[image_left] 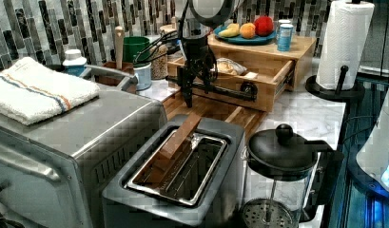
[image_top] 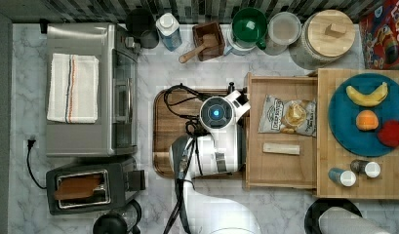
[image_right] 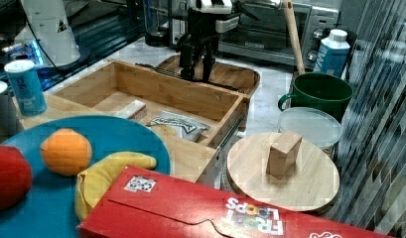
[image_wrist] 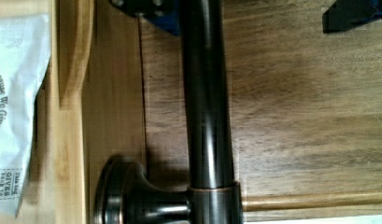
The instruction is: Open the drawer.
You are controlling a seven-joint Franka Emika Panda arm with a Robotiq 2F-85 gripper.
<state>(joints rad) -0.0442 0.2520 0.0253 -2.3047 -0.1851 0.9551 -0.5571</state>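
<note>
The light-wood drawer point(image_top: 280, 176) stands pulled out of its bamboo box towards the top view's left. Inside lie a chip bag point(image_top: 288, 116) and a small pale bar point(image_top: 281, 148). Its black bar handle point(image_wrist: 207, 116) runs along the drawer front point(image_left: 239, 97), above the dark walnut tray point(image_top: 164, 141). My gripper point(image_left: 196, 92) points down at that handle and is open. The bar lies between the two fingers, close beside one finger point(image_wrist: 153, 16), with a wide gap to the other. In the right view the gripper point(image_right: 196, 69) hangs just beyond the drawer's front wall point(image_right: 180, 94).
A toaster oven point(image_top: 89, 87) with a towel and a toaster point(image_top: 85, 187) stand at the top view's left. A French press point(image_left: 282, 156) and paper towel roll point(image_left: 344, 42) are nearby. Blue plate of fruit point(image_top: 368, 117), shakers, green mug point(image_top: 249, 27), jars and cereal box line the back.
</note>
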